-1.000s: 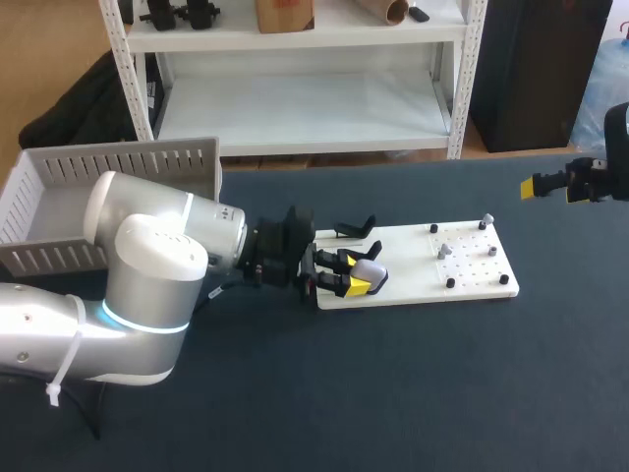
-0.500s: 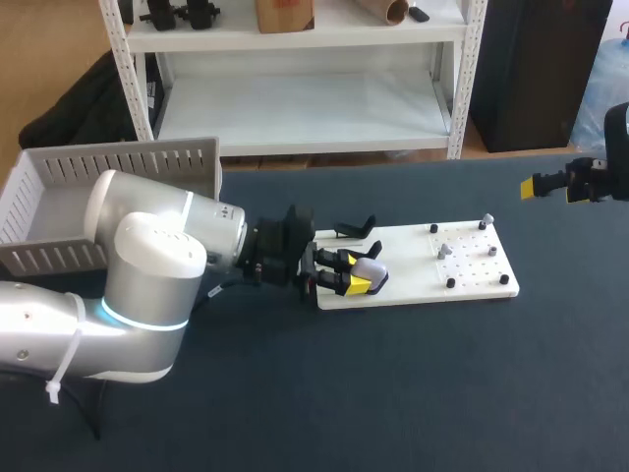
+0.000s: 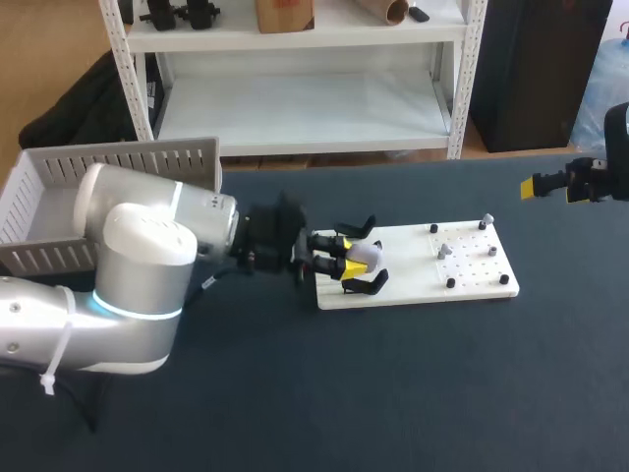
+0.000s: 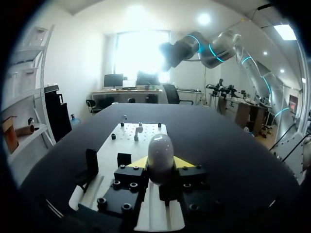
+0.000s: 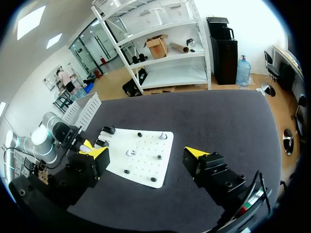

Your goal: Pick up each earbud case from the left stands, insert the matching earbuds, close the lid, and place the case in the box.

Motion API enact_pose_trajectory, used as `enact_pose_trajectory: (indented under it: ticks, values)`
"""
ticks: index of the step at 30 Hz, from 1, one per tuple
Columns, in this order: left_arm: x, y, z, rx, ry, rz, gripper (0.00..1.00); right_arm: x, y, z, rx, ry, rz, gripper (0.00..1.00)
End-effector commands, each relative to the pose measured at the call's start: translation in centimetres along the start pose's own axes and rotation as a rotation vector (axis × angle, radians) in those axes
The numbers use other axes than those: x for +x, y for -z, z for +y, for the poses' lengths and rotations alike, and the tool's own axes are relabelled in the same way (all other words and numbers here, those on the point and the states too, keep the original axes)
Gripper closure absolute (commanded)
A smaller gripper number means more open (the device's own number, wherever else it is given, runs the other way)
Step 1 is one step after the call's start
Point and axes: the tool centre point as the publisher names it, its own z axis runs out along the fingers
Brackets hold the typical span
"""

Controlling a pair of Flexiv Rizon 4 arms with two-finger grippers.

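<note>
L gripper [image 3: 344, 256] is clamped narrow on the white case [image 4: 160, 148], one finger each side. It sits over the left end of the board [image 3: 472, 285], btw the two black stands [image 3: 356, 228]. R gripper [image 5: 146, 153] is spread wide w/ nothing in it, well off to the right. Hold the squeeze steady, keep the case level, and clear both stands before you swing. Lid looks shut, so you prob need R to open it. The box [image 3: 59, 187] is behind L arm.

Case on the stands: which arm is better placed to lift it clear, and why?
Left. Its hand grips the case from both sides at the stands; the right hand hangs open near the table's right edge, far from the board.
</note>
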Motion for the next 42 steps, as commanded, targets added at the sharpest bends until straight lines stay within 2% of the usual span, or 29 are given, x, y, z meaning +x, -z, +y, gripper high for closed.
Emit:
enact_pose_trajectory:
  ticks: [1, 6, 10, 12, 14, 15, 21, 30, 42]
  values:
    - [-1.3, 1.0, -0.5, -0.031, -0.029, -0.027, 1.00, 0.0, 0.0, 0.0, -0.001, 0.001, 0.001, 0.00]
    - [-3.6, 1.4, 0.3, -0.070, -0.052, -0.036, 1.00, 0.0, 0.0, 0.0, -0.001, 0.001, 0.001, 0.00]
    - [-5.1, 1.3, 1.5, -0.104, -0.083, -0.034, 1.00, 0.6, -1.6, 3.1, 0.027, 0.035, 0.052, 0.00]
    - [-5.9, 1.2, 1.9, -0.112, -0.088, -0.044, 1.00, 1.1, -2.1, 4.5, 0.026, 0.035, 0.051, 0.00]
    - [-6.7, 1.0, 2.1, -0.136, -0.089, -0.051, 1.00, 1.4, -2.6, 5.7, 0.063, 0.043, 0.057, 0.00]
    - [-7.1, 0.9, 2.2, -0.142, -0.097, -0.052, 1.00, 1.6, -2.9, 6.4, 0.044, 0.050, 0.056, 0.00]
    - [-8.7, -0.2, 2.4, -0.145, -0.111, -0.050, 1.00, 2.4, -3.6, 8.8, 0.058, 0.068, 0.060, 0.00]
    - [-9.5, -2.0, 2.2, -0.122, -0.134, -0.056, 1.00, 2.6, -4.8, 11.4, 0.000, 0.115, 0.095, 0.00]
    - [-9.7, -2.5, 2.4, -0.128, -0.130, -0.050, 1.00, 2.8, -5.5, 12.8, -0.043, 0.129, 0.111, 0.00]
